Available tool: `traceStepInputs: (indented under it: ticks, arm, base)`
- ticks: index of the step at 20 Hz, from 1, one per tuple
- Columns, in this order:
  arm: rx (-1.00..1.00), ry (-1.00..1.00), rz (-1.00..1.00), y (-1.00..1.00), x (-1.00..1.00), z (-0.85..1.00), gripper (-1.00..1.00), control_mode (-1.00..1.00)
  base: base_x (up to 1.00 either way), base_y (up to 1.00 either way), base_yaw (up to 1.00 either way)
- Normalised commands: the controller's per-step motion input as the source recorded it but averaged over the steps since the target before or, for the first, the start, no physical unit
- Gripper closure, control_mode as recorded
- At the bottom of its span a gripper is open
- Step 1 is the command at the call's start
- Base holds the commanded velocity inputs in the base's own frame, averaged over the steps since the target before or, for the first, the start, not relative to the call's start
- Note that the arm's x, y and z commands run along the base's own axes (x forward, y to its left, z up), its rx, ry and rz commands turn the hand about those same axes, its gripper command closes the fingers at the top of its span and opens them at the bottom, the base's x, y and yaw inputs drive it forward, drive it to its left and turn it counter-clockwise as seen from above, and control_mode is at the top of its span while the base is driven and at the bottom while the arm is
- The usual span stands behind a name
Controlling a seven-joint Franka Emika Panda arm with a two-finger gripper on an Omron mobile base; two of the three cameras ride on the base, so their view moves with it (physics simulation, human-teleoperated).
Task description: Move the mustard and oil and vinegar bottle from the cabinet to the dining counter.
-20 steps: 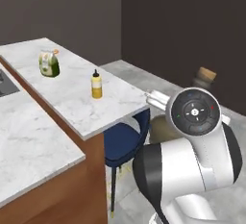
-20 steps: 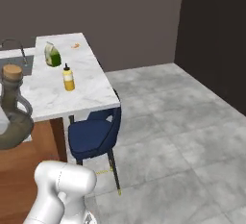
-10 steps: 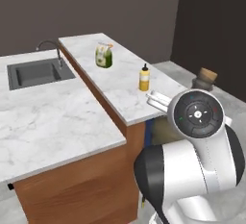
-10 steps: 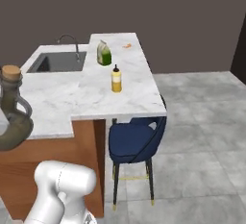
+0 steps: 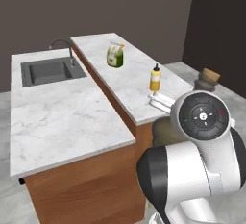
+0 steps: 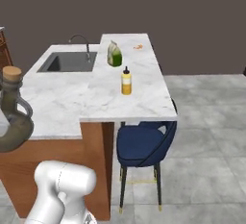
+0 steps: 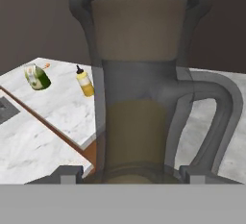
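Upright, cork up, the oil and vinegar bottle (image 7: 144, 103) sits clamped between the jaws.

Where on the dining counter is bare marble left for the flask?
The near end of the dining counter is bare, between the mustard and the front edge. The far end beyond the green pouch is mostly bare too. The stretch between pouch and mustard is tighter.

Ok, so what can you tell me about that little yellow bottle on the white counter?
The mustard is a small yellow squeeze bottle, plastic by its look, with a dark pointed nozzle cap on top. It stands upright on the dining counter, a white slab with grey veins, near its middle. A green-and-white pouch stands farther back on the same slab, apart from it. Nothing touches the bottle except the counter under it.
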Motion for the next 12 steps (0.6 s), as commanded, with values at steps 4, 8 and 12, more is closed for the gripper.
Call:
traceStepInputs:
  ticks: [4,8,12]
  arm:
    - [0.00,0.00,0.00,0.00,0.00,0.00,1.00,1.00]
    - [0.00,0.00,0.00,0.00,0.00,0.00,1.00,1.00]
    - [0.00,0.00,0.00,0.00,0.00,0.00,1.00,1.00]
  base:
    - [0.45,-0.41,0.17]
    - [0.51,-0.42,0.14]
    - [0.59,-0.38,0.14]
